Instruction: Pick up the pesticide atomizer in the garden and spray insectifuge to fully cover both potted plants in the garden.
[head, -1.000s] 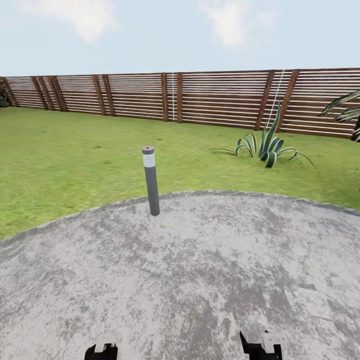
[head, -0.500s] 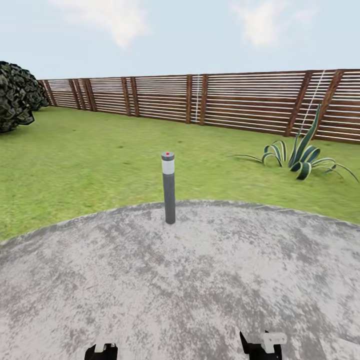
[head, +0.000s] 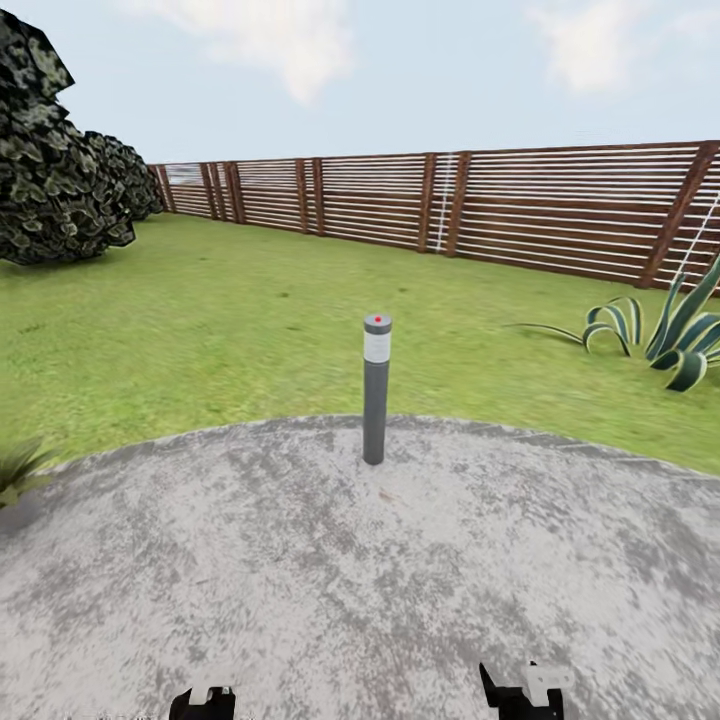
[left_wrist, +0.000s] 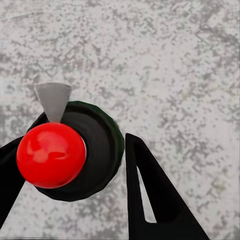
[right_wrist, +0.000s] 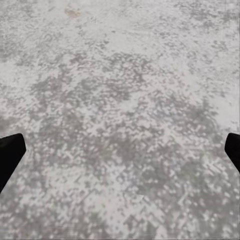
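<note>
Pesticide atomizer (left_wrist: 67, 152) is pinched in left claw (left_wrist: 75, 185), red cap toward the wrist camera, long axis along the fingers. Right claw (right_wrist: 120, 155) is spread, empty, over patio (head: 400, 580). Potted plants unsighted; possibly leaves (head: 15, 470) left of the patio.

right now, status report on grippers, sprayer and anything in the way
Left gripper shut on the pesticide atomizer. Right gripper open, empty, over the patio. Grey bollard light ahead at the patio's edge. Leafy tuft far left, pot unseen.
</note>
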